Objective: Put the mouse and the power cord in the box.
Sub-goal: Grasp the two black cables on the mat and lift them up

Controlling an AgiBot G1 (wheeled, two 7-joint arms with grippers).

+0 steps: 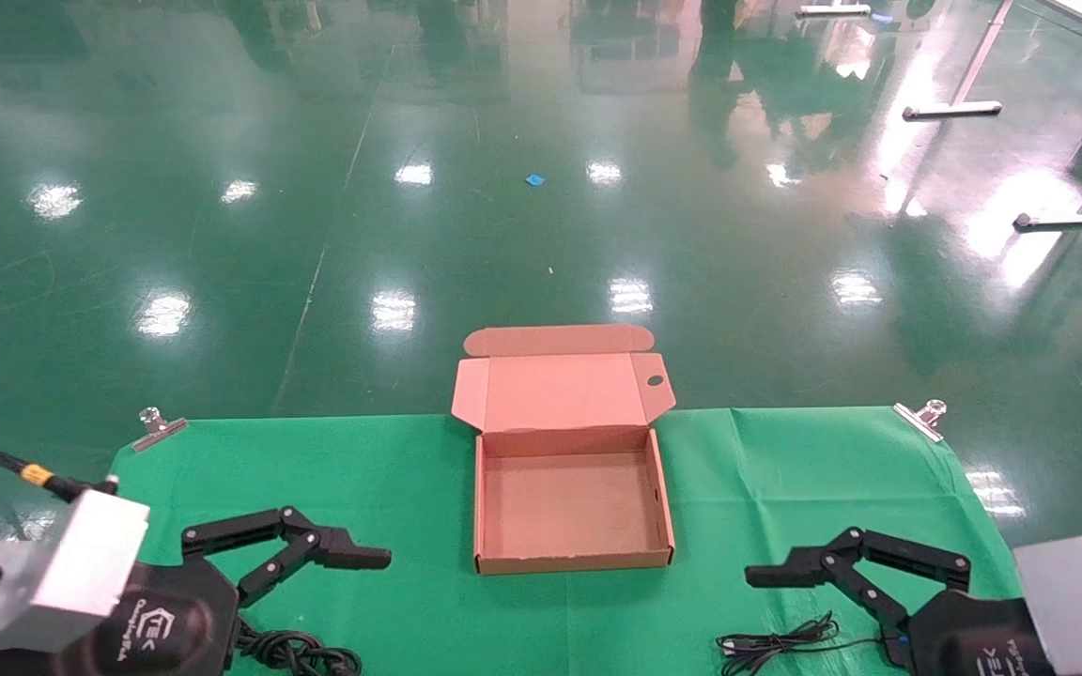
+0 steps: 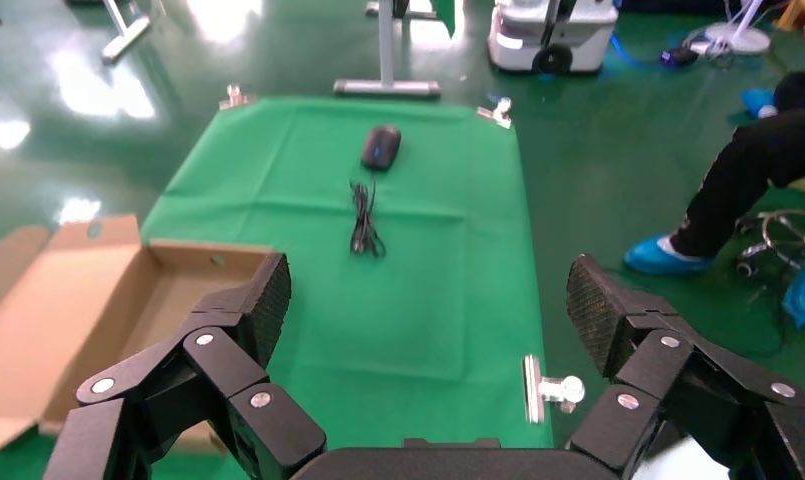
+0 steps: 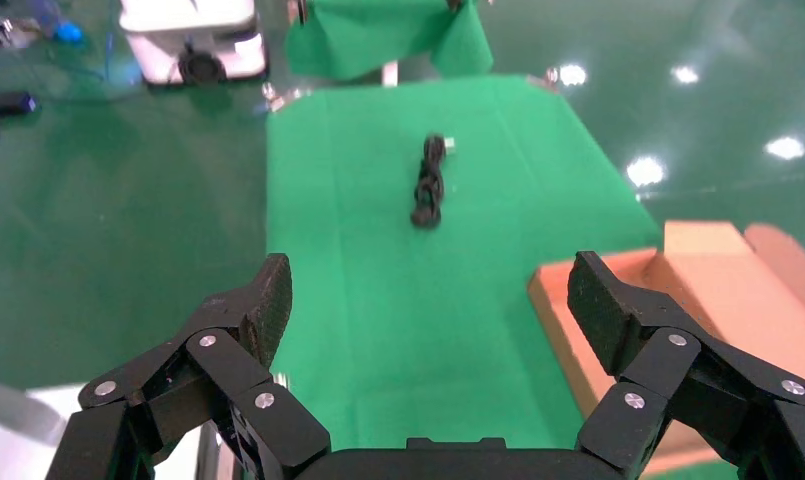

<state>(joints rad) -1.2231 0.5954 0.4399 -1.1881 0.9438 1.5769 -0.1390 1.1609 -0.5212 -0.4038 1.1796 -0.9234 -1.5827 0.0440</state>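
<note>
The open brown box lies in the middle of the green table, its lid folded back at the far side, and nothing is inside it. The power cord sits coiled at the near left, below my left gripper; it also shows in the right wrist view. The black mouse with its thin cable rests on the table's right side. In the head view only that cable shows, beside my right gripper. Both grippers hover open and hold nothing.
Green cloth is held by metal clips at the far corners. Another clip sits at the table edge near my left gripper. A shiny green floor surrounds the table, with table legs far right.
</note>
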